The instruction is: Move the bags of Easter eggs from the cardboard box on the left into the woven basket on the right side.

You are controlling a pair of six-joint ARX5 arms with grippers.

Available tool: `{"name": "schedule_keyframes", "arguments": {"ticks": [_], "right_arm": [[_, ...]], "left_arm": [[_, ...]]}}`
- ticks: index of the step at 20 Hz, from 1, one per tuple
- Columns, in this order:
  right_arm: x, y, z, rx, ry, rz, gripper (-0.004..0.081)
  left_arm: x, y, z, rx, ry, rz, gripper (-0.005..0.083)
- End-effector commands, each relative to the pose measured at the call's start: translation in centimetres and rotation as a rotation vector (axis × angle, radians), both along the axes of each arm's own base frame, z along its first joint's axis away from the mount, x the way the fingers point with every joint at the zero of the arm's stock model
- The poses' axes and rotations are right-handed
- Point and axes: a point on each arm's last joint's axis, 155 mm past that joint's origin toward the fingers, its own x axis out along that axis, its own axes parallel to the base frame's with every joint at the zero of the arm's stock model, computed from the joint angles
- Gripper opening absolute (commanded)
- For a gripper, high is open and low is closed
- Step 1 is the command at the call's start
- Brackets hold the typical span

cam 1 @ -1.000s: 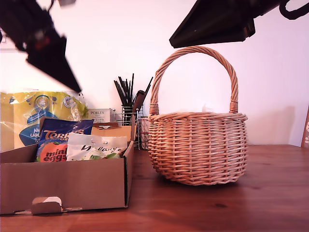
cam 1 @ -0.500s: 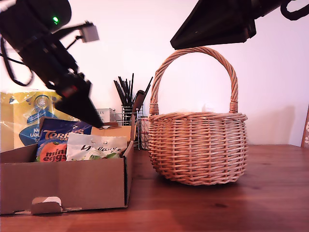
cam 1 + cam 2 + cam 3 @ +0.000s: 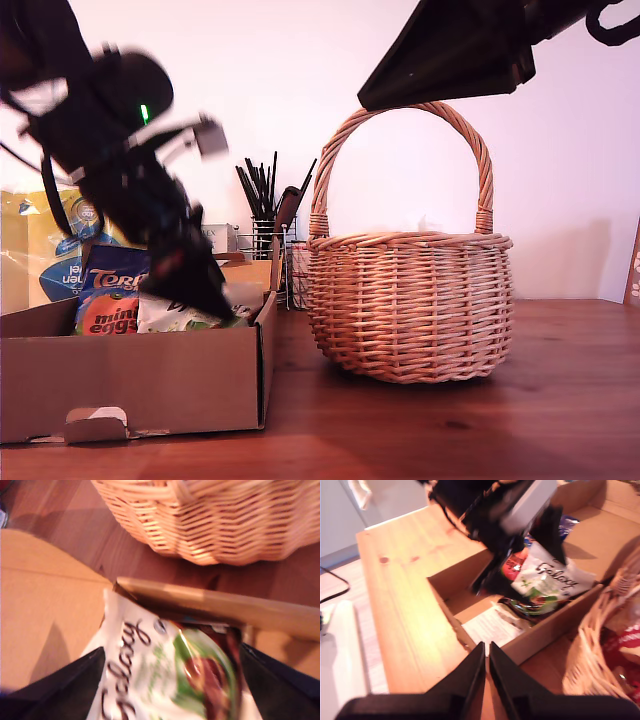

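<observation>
The cardboard box (image 3: 150, 385) sits at the exterior view's left, holding a dark blue Terry's bag (image 3: 110, 275) with an orange "mini eggs" print, and a white Galaxy bag (image 3: 165, 315). My first gripper (image 3: 215, 300) reaches down into the box. It is open, its fingers on either side of the white Galaxy bag (image 3: 160, 680); whether they touch it I cannot tell. The woven basket (image 3: 410, 300) stands at the exterior view's right with a red bag (image 3: 625, 640) inside. My second gripper (image 3: 486, 647) hangs shut and empty above the basket's handle.
Behind the box are a large yellow plastic pack (image 3: 60, 240), a white Porlex box (image 3: 215, 238) and a black wire utensil holder (image 3: 265, 235). A white paper sheet (image 3: 492, 625) lies on the box floor. Everything stands on a wooden table (image 3: 450, 430).
My first arm has swung down and toward the exterior view's right, from above the box into it and over the white bag. The second arm has barely moved.
</observation>
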Motion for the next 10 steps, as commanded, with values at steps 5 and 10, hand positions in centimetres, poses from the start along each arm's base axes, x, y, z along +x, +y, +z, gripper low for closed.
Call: {"name": "schedule_keyframes", "arguments": {"ticks": [5, 10], "right_arm": [[0.1, -0.1, 0.2, 0.005, -0.003, -0.006, -0.0013], [0.1, 0.0, 0.2, 0.005, -0.003, -0.006, -0.0013]], "left_arm": [[-1.4, 0.4, -5.9, 0.062, 0.106, -0.036, 0.0783], [-2.2, 0.7, -7.9, 0.084, 0.161, -0.037, 0.0782]]}}
